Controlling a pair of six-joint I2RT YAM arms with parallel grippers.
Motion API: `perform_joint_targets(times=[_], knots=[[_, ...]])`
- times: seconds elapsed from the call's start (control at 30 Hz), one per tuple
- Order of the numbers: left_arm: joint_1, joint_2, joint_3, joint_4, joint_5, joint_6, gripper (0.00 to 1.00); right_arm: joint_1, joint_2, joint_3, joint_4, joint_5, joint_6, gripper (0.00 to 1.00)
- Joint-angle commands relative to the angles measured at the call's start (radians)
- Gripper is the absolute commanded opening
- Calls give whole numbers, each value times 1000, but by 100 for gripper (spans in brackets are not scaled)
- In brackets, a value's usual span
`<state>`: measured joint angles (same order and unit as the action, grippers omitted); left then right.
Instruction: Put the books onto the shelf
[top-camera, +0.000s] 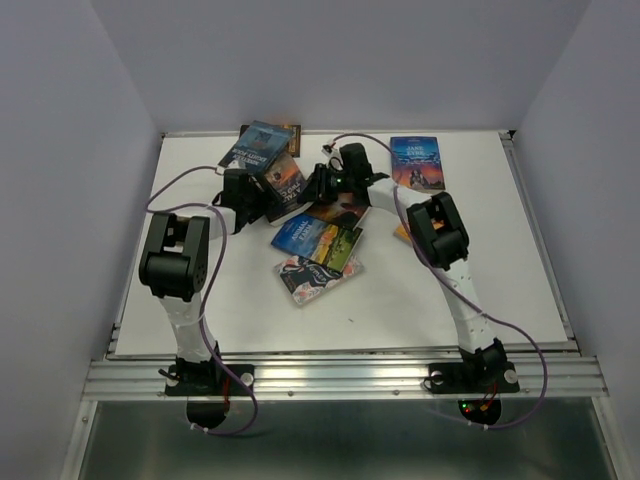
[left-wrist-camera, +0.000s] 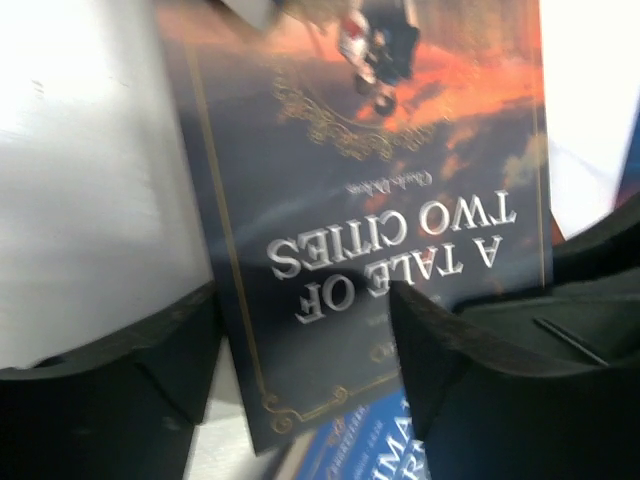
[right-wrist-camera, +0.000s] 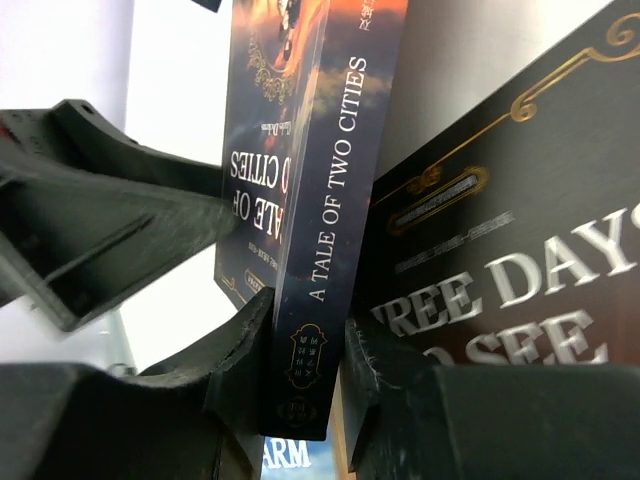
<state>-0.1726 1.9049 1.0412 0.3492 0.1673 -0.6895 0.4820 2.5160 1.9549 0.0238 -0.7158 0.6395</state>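
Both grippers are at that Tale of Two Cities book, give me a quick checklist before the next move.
1. Right gripper pinching the Tale of Two Cities book by its spine: ok.
2. Left gripper gripping it too: not ok, it is open.
3. Dark book clear of the right fingers: not ok, it crowds one.
4. Shelf in view: no.
5. Table cleared of loose books: not ok, several lie there.

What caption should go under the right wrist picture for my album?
Right gripper pinching the spine of A Tale of Two Cities.
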Motion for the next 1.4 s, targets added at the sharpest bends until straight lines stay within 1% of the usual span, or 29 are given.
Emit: perform_joint_targets(times=[0.0,0.03,0.1,0.2,0.27,0.3,0.37,0.4,0.43,0.5,0.57,0.6,0.63,0.67,0.73,0.77,0.8,0.83,0.87,0.9,0.93,0.97,1.0,1.03,1.1,1.2,1.23,1.33,1.37], knots=[[-39,-144,-7,-22,115,59,87,50,-173,22,-166,117,-287,14],[-41,-165,-3,-38,115,79,89,41,-199,18,-189,166,-322,14],[-41,-234,11,-70,129,158,99,26,-253,9,-235,206,-375,13],[-41,-320,84,-162,144,266,99,-19,-360,-4,-335,262,-477,11],[-41,-355,129,-180,165,312,99,-43,-435,-11,-415,276,-530,7],[-41,-378,155,-202,220,390,99,-63,-456,-8,-447,274,-602,6],[-41,-395,248,-245,289,473,99,-75,-496,6,-556,279,-693,5],[-41,-408,302,-284,308,549,99,-75,-532,6,-587,288,-763,4],[-41,-415,319,-297,310,574,99,-85,-554,3,-635,300,-791,3],[-41,-441,342,-312,307,619,99,-85,-595,-17,-671,308,-834,1],[-44,-460,365,-326,372,735,99,-97,-654,-25,-738,291,-918,1],[-47,-461,388,-347,403,831,99,-108,-681,-24,-778,286,-961,1],[-51,-461,399,-352,432,884,99,-108,-690,-18,-798,274,-971,1],[-62,-458,410,-375,498,922,99,-108,-697,-2,-826,262,-975,1],[-79,-432,462,-395,555,991,99,-108,-715,38,-879,192,-992,1],[-96,-391,488,-424,654,1031,99,-108,-723,42,-890,161,-997,1],[-106,-367,519,-467,708,1080,99,-108,-732,44,-901,127,-1006,1],[-119,-336,596,-581,786,1132,99,-108,-747,50,-930,69,-1035,1],[-136,-305,644,-660,804,1259,99,-108,-755,52,-941,47,-1049,1],[-178,-237,690,-737,805,1327,99,-108,-761,53,-952,36,-1063,1],[-203,-196,794,-895,796,1390,99,-108,-766,61,-979,18,-1092,1],[-226,-161,845,-976,790,1451,99,-108,-772,62,-983,18,-1097,1],[-247,-86,935,-1115,796,1573,99,-108,-783,64,-989,16,-1113,1],[-275,-51,973,-1171,804,1619,99,-108,-786,70,-1004,13,-1118,1],[-284,33,1070,-1289,851,1694,99,-108,-796,67,-1004,7,-1121,1],[-281,78,1115,-1377,903,1765,99,-108,-798,70,-1013,-26,-1135,1],[-281,76,1091,-1368,903,1783,99,-108,-798,72,-1027,-54,-1141,1],[-283,54,1009,-1264,884,1714,99,-108,-809,73,-1061,-112,-1182,1],[-283,56,1004,-1257,882,1699,99,-108,-810,72,-1067,-134,-1187,1]])
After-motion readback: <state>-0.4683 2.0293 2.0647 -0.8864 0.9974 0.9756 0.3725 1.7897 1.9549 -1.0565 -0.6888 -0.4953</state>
